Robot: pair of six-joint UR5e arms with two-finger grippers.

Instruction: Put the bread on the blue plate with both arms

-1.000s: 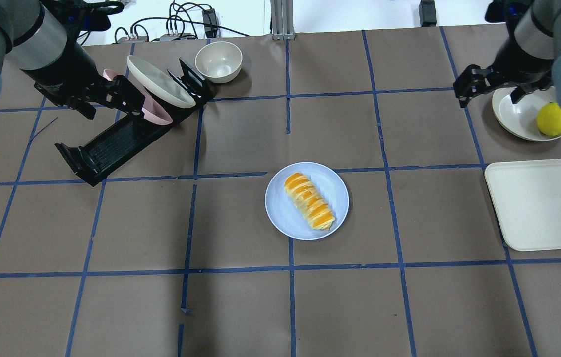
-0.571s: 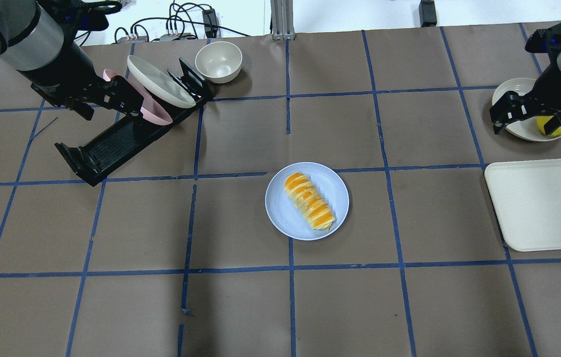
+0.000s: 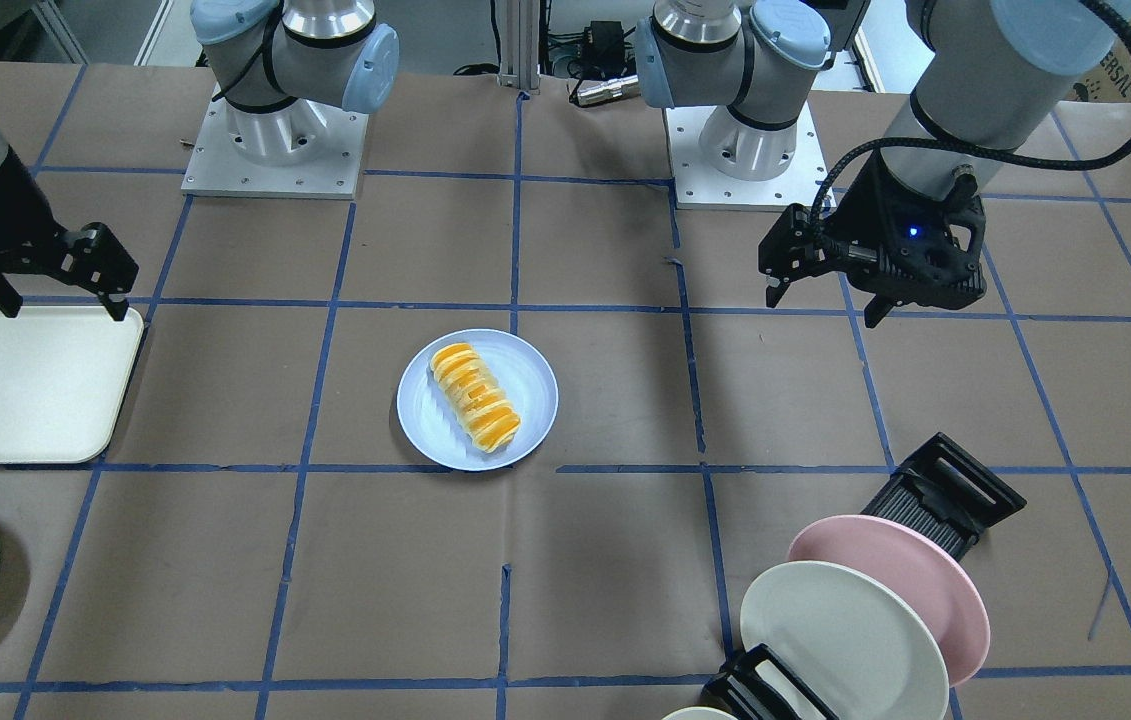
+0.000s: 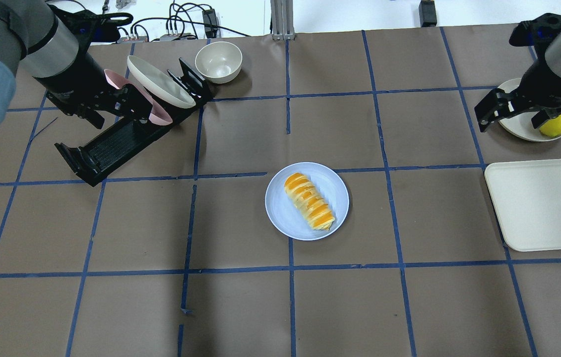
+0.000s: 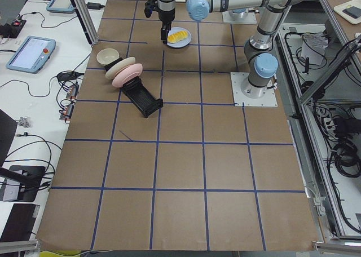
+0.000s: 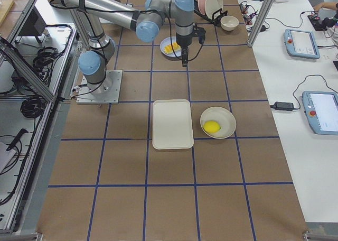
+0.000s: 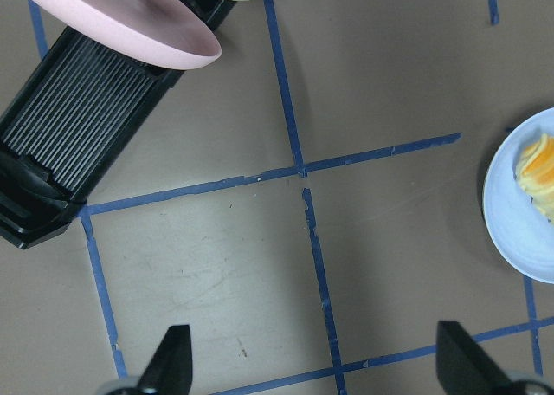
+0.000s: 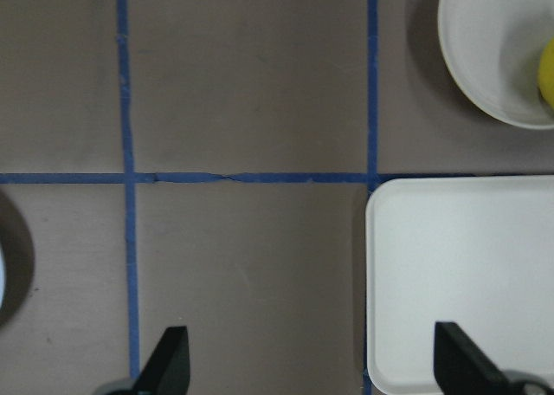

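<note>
The bread [image 4: 309, 201], a ridged yellow and orange roll, lies diagonally on the blue plate [image 4: 280, 218] at mid-table. It also shows in the front view as bread [image 3: 473, 397] on the plate [image 3: 533, 385]. My left gripper [image 4: 116, 114] is open and empty, hovering by the dish rack at the far left. In the left wrist view the plate [image 7: 511, 213] is at the right edge. My right gripper [image 4: 508, 124] is open and empty, above the table beside the lemon bowl at the far right. Both grippers are well away from the plate.
A black dish rack [image 4: 111, 141] holds a pink plate [image 4: 156, 113] and a cream plate [image 4: 161, 87], with a cream bowl [image 4: 218, 59] behind it. At the right are a cream tray [image 4: 543, 203] and a bowl [image 4: 516, 119] with a lemon [image 4: 555, 126].
My right gripper has swung right and towards me, then back a little, near the lemon bowl. My left arm has shifted slightly right. The bread and plate have not moved.
</note>
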